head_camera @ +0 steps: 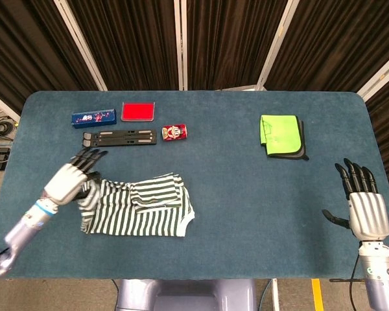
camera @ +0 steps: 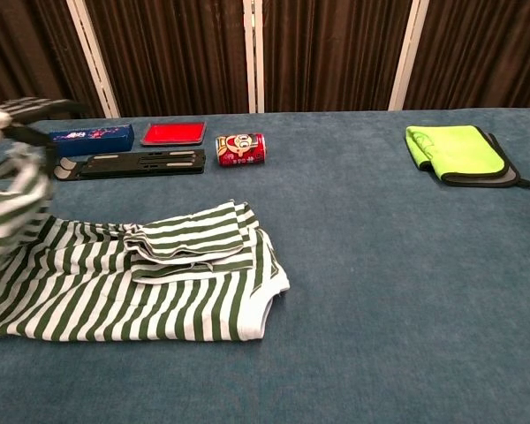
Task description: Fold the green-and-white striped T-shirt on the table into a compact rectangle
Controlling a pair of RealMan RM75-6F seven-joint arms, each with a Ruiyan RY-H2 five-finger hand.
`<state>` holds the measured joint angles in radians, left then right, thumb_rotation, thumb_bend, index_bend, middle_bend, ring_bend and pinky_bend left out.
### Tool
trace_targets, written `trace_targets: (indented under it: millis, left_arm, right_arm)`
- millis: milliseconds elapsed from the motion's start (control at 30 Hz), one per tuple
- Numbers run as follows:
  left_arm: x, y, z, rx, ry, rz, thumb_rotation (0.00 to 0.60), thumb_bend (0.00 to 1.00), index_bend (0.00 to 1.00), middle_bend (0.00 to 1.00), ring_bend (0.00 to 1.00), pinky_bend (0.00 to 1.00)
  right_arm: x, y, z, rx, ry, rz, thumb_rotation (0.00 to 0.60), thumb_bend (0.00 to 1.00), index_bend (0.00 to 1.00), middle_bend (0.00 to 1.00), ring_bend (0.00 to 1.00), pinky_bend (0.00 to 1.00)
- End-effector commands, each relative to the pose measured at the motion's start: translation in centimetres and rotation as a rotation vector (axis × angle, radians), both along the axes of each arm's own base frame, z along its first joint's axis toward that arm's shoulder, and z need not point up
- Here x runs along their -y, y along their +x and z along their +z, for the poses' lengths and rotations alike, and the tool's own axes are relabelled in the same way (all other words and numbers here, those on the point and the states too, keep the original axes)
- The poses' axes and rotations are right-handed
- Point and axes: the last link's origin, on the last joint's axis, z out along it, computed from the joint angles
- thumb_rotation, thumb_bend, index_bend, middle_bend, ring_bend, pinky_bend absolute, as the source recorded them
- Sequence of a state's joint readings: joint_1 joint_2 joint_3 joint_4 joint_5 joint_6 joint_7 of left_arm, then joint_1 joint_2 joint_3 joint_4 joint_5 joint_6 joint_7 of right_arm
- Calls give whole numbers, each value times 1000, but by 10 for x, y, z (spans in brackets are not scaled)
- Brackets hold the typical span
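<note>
The green-and-white striped T-shirt (head_camera: 142, 210) lies on the blue table (head_camera: 246, 194), left of centre, with a sleeve folded on top of its right half. My left hand (head_camera: 71, 181) grips the shirt's left end and holds it lifted off the table, so the cloth hangs beneath the hand. In the chest view the raised cloth (camera: 9, 203) drapes at the far left under the dark fingers (camera: 35, 110), and the rest of the shirt (camera: 150, 283) lies flat. My right hand (head_camera: 364, 208) is open near the table's right front edge, far from the shirt.
At the back left stand a blue box (head_camera: 94, 118), a red pad (head_camera: 138, 111), a black folding stand (head_camera: 119, 137) and a red can (head_camera: 174, 132). A folded lime-green cloth (head_camera: 282, 135) lies at the back right.
</note>
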<state>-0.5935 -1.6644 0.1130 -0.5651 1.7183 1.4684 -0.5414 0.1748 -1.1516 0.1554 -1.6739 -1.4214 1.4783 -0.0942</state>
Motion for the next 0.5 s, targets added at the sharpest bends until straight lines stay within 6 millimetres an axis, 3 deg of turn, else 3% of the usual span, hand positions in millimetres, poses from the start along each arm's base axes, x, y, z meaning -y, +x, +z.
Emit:
trace_targets:
  millis: [33, 200, 500]
  left_arm:
    - [-10, 50, -37, 7, -46, -79, 600, 529, 882, 0, 0, 0]
    - [-12, 84, -66, 18, -81, -119, 600, 529, 882, 0, 0, 0]
    - [-13, 120, -107, -12, -134, -159, 600, 527, 882, 0, 0, 0]
  right_arm:
    - [1, -1, 1, 2, -1, -4, 600, 0, 0, 0, 0, 0]
    - [3, -3, 2, 7, -3, -10, 600, 0, 0, 0, 0, 0]
    - [4, -6, 5, 13, -7, -18, 600, 0, 0, 0, 0, 0]
